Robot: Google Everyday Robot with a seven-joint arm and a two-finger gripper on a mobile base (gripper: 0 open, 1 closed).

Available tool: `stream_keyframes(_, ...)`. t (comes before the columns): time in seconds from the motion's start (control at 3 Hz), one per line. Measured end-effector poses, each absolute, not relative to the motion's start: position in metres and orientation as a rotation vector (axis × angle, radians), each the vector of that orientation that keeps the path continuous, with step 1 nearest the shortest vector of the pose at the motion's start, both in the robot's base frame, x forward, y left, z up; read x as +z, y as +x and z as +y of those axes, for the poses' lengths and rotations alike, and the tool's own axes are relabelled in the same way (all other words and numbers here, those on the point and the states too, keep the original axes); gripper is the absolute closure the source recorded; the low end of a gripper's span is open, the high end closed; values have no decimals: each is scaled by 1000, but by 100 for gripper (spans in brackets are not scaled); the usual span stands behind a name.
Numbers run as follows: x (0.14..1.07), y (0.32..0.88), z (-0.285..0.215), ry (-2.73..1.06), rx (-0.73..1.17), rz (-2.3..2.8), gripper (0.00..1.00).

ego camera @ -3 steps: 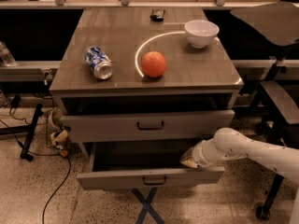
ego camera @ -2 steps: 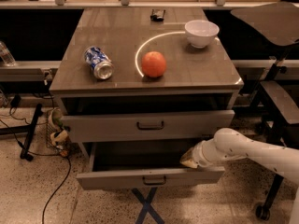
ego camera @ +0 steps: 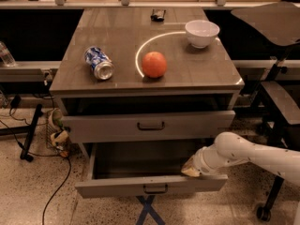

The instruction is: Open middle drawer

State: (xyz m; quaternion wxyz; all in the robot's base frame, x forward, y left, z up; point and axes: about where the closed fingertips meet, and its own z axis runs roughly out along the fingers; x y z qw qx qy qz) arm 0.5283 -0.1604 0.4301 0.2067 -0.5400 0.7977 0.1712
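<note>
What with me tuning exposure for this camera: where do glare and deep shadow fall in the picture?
Camera view: a bright arc of glare curves across the tabletop beside the orange; the gap under the tabletop is nearly black; the middle drawer has a dim but readable interior; the gripper, at that drawer's right front, shows pale against it.

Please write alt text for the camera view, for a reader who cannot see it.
The middle drawer of a grey cabinet stands pulled out, with the gripper at its front rim. On top are a can, an orange and a white bowl.
</note>
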Motion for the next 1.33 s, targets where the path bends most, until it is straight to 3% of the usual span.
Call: stream_keyframes(1.33, 422, 462, -165, -1683, 631, 2356, 100)
